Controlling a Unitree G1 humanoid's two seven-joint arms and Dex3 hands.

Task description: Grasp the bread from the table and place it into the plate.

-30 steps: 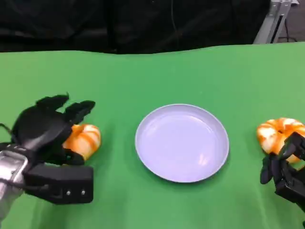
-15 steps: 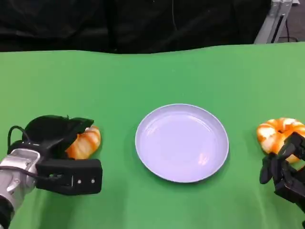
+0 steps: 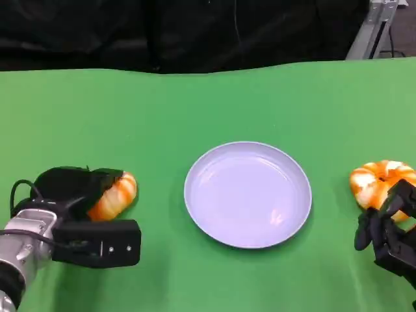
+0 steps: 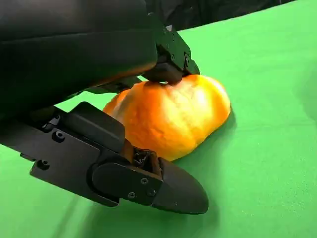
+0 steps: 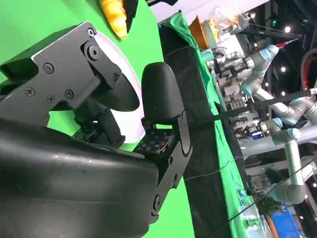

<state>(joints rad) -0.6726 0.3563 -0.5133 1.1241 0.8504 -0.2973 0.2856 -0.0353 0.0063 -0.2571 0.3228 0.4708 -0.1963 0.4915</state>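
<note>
An orange-and-white bread roll (image 3: pixel 119 193) lies on the green table at the left. My left hand (image 3: pixel 68 188) covers its left side and is still open around it. In the left wrist view a finger presses on the top of the roll (image 4: pixel 173 116) and the thumb (image 4: pixel 148 183) lies under its near side. The white plate (image 3: pixel 247 195) sits in the middle of the table with nothing on it. My right hand (image 3: pixel 389 231) rests at the lower right with its fingers apart, holding nothing.
A second orange-and-white bread (image 3: pixel 379 181) lies at the right edge, just beyond my right hand. Black curtain runs behind the table's far edge. The right wrist view shows the plate (image 5: pixel 130 126) and the far roll (image 5: pixel 115 17) past my right hand (image 5: pixel 89 148).
My left hand has dropped from above the roll and its open fingers have come down over it. The right hand, plate and second bread have not moved.
</note>
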